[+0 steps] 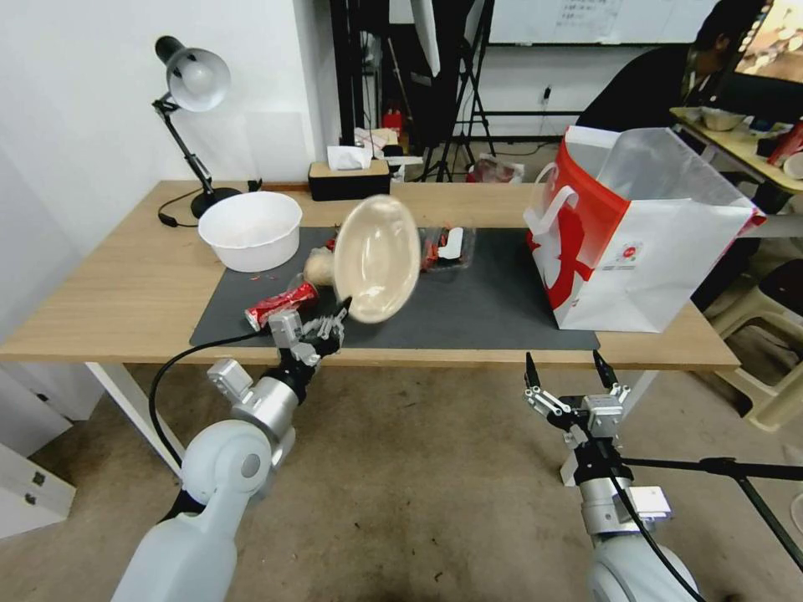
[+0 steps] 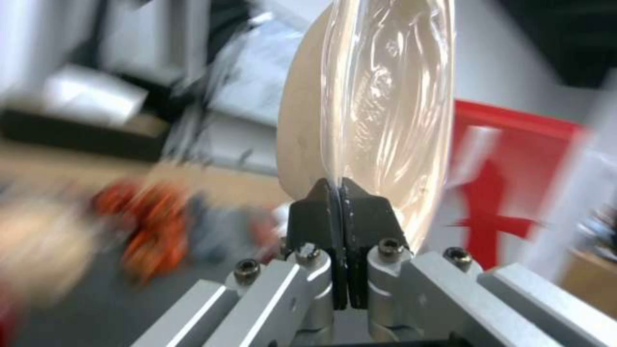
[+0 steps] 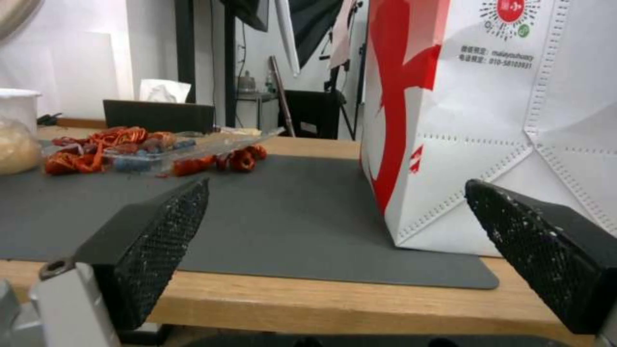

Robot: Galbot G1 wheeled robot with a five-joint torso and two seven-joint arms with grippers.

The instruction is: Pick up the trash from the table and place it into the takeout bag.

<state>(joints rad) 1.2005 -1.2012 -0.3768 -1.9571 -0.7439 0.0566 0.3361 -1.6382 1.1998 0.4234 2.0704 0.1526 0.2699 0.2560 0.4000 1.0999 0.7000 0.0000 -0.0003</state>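
The left tool (image 1: 330, 322) is pinched tight on the rim of the bowl (image 1: 376, 259), its jaws closed edge to edge in the left wrist view (image 2: 342, 212), so the bowl (image 2: 379, 111) stands tipped on edge above the mat (image 1: 468, 309), raised clear of the bench (image 1: 125, 284) and well to the left of the bag (image 1: 644, 242). A clear film or liner seems to cling to the bowl's inner face. The step in hand looks like the carry: one piece of trash is lifted and has yet to reach the bag. Left of the bag by a greater stretch, below the bowl, lie the red can (image 1: 280, 305) and the wrapped ball (image 1: 318, 267), both on the mat. The right tool (image 1: 569, 376) hangs wide open just off the bench's near edge, in front of the bag (image 3: 514, 120), idle. The next move calls for swinging the bowl rightward over the bag's open mouth, high enough to clear the near wall and handles; held edge-on, it should slip in narrow-side first once let go.
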